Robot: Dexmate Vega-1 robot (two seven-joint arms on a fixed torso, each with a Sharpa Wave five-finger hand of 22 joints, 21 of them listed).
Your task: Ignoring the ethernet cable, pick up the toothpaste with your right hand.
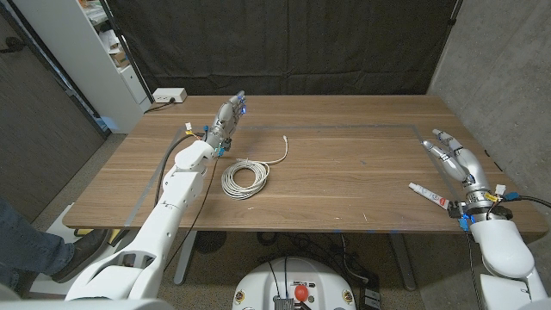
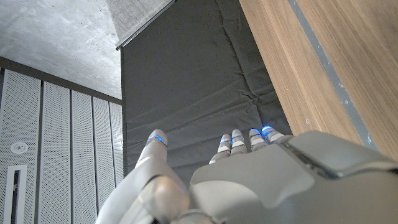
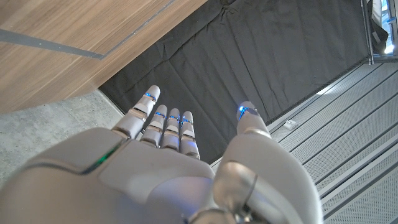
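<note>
The toothpaste (image 1: 428, 195) lies on the wooden surface (image 1: 344, 181) near its front edge, tilted, just beside the right hand (image 1: 455, 158) on that hand's inner side; whether they touch cannot be told. The right hand holds nothing, its fingers (image 3: 168, 127) straight and apart. Well left of the toothpaste sits a coiled white ethernet cable (image 1: 245, 177). Beyond the cable, the left hand (image 1: 229, 116) is raised with fingers (image 2: 236, 142) extended, empty.

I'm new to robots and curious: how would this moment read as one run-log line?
right robot hand: open, beside toothpaste, not touching | left robot hand: open, far side | ethernet cable: coiled, untouched | pickup: not yet begun
</note>
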